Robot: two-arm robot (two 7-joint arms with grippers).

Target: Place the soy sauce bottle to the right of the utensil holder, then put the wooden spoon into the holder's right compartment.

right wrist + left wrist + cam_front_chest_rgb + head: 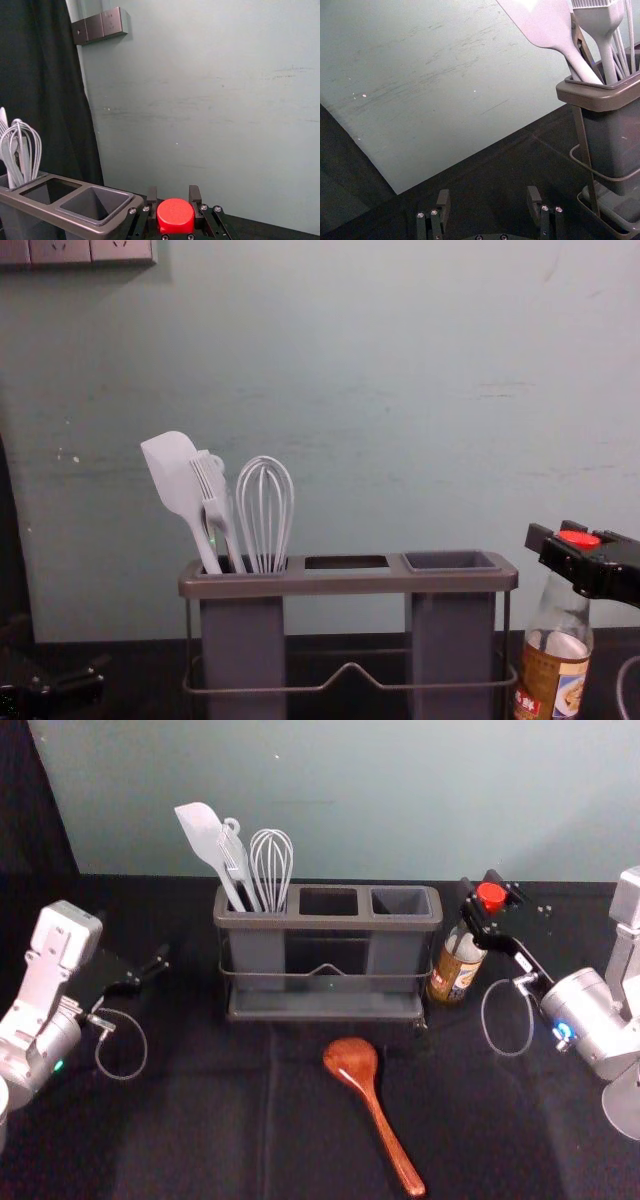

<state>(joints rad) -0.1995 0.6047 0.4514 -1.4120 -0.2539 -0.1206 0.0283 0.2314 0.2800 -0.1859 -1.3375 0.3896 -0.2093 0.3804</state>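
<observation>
While pinching red-capped glass bottle (456, 974) with right hand (480, 887), right of boxy grey plastic utensil holder (332, 922), reddish wooden spoon (360, 1070) before it, left hand (143, 961) spread to its left

Bg: pale grey-green wall (420, 810), scuffs + a few white specks. Blk cloth (210, 1120) on tbl, w/ creases. Dk curtain (45, 85) at L edge, hangs in folds. Wall sw/socket panel (97, 26), upper L in chest view, soft shadow below.
</observation>
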